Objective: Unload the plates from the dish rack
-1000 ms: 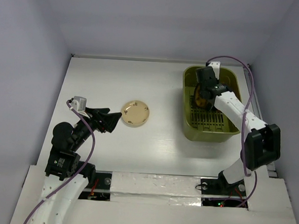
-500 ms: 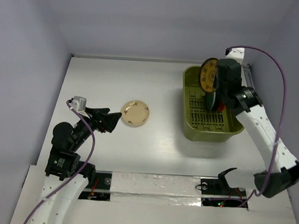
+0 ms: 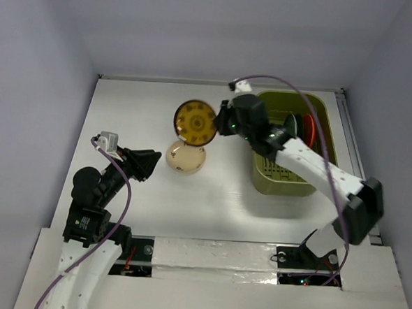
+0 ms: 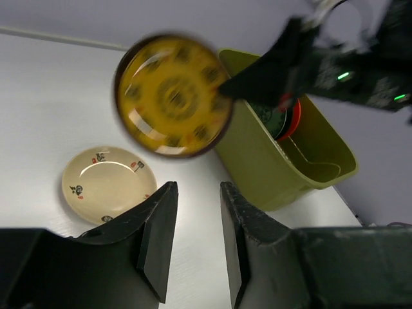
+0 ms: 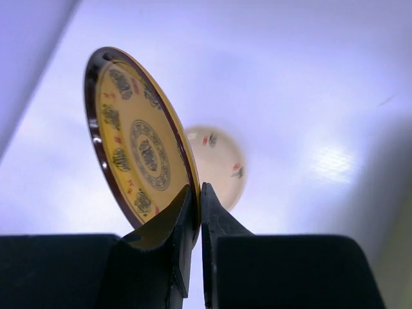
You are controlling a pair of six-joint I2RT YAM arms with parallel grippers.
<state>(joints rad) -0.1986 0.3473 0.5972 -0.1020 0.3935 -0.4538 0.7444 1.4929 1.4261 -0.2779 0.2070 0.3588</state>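
One amber plate [image 3: 195,121], clamped in the right end effector [image 5: 196,205], hangs near the beige plate [image 3: 185,158].

Amber plate [image 3: 195,122] aloft on edge, near beige plate [image 3: 186,159]

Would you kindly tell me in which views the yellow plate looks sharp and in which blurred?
Left wrist: the yellow plate is smeared, the beige plate crisp. Right wrist: yellow plate sharp, beige plate behind it out of focus. Top external: both fairly sharp.
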